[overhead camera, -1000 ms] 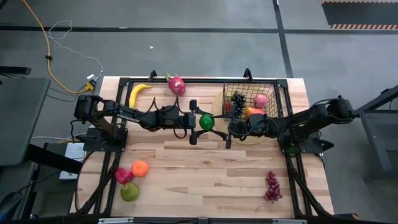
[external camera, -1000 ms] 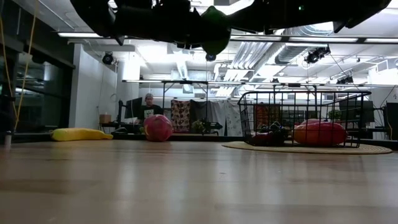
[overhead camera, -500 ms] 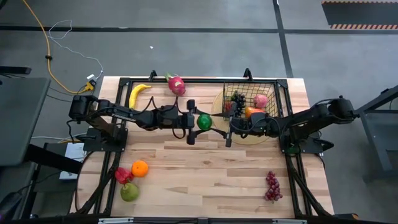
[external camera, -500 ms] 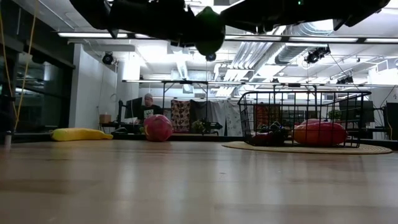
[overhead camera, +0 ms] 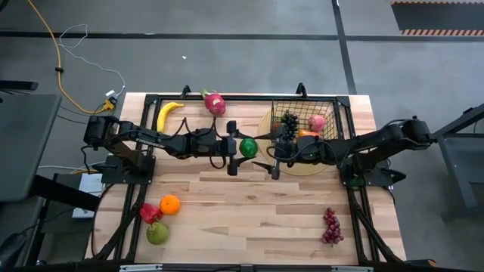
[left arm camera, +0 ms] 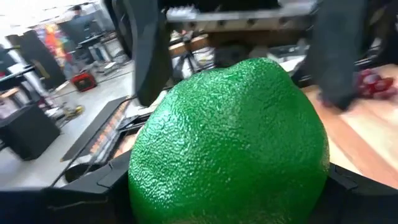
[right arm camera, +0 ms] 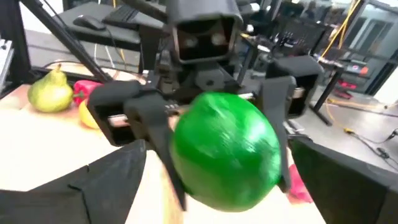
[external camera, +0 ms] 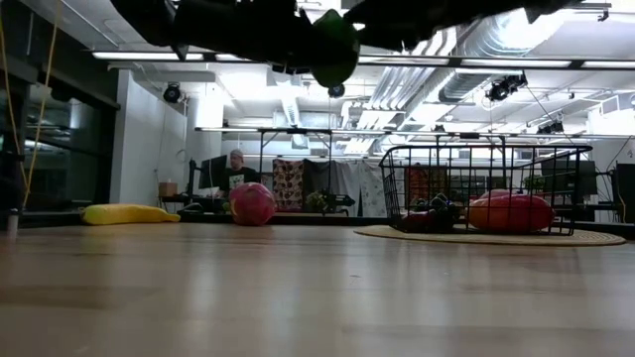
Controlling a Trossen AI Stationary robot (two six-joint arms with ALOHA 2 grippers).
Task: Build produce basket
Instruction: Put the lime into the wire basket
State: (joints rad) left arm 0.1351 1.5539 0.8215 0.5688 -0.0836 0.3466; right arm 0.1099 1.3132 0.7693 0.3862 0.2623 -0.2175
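The basket (overhead camera: 306, 121) stands upright on a flat round tan disc (overhead camera: 266, 130) at the far right of the counter (overhead camera: 249, 219), its long axis running left to right along the counter's far edge. It holds dark grapes (overhead camera: 290, 121), a pink fruit (overhead camera: 318, 122) and an orange-red piece (overhead camera: 306, 135).

Just left of the basket, held above the counter, the left hand (overhead camera: 240, 147) pinches a round green fruit (overhead camera: 248, 147) between its fingers. The right hand (overhead camera: 270, 157) faces it from the basket side, fingers spread wide and clear of the fruit.

Well left of the basket at the far edge lie a banana (overhead camera: 168, 113) and a dragon fruit (overhead camera: 214, 102). Near the front left are an orange (overhead camera: 170, 204), red pepper (overhead camera: 150, 213) and pear (overhead camera: 157, 233); purple grapes (overhead camera: 330, 225) lie front right.
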